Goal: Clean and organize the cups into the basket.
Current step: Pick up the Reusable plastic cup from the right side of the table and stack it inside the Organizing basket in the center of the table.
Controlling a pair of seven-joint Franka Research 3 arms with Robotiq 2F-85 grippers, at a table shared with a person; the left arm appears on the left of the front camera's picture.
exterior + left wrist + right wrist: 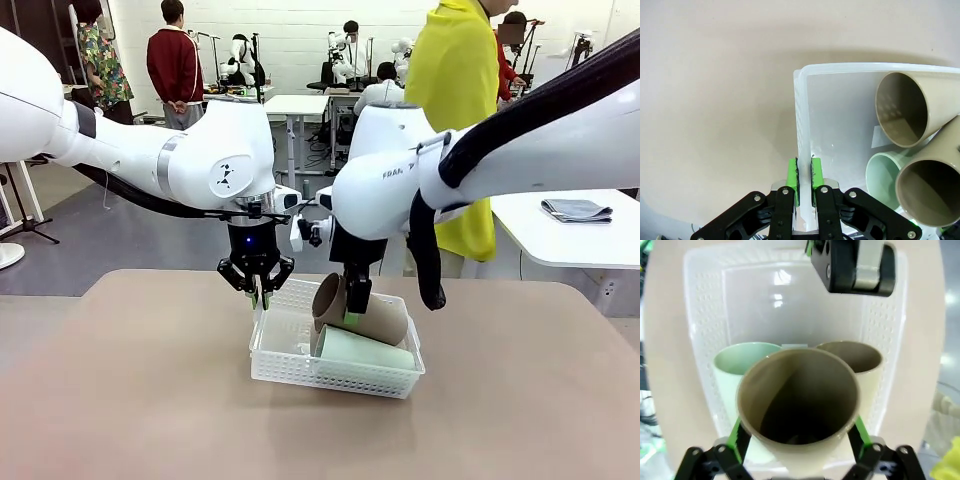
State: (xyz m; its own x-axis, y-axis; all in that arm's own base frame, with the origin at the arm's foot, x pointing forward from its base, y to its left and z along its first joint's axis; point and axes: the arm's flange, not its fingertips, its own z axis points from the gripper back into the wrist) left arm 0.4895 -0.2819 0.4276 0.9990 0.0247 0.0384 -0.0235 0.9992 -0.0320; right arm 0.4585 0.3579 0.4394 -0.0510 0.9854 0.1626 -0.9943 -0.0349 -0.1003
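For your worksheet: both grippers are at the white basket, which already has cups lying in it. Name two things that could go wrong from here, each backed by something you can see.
1. The right gripper has open jaws either side of a brown cup tilted above the mint cup and another brown cup; let go, it may roll or bounce off them.
2. The left gripper is shut on the basket wall; any pull could drag or tip the basket.

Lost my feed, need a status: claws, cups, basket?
Left claw shut on basket wall. Right claw open around brown cup. Mint cup, another brown cup in basket. Nothing blocking.
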